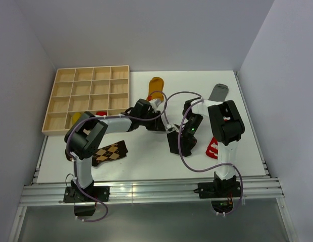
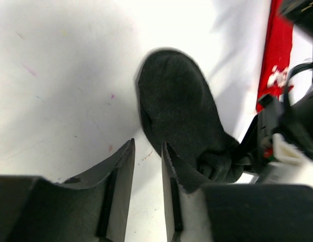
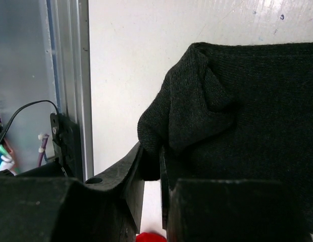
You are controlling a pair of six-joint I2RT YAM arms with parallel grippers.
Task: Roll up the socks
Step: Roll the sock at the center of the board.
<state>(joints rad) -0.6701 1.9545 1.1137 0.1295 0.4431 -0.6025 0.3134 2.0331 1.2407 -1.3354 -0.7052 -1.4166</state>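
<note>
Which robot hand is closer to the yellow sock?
Left. The left gripper sits just on the near side of the yellow sock. The right gripper is farther, off to the sock's right, jaws shut on the black sock.

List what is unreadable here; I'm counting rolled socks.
Top view: the left arm hides most of a yellow item and a red item in the wooden grid tray; rolled or not, unclear.
Top view: the right arm covers part of the red sock.
Right wrist view: the black sock runs off the right edge.
</note>
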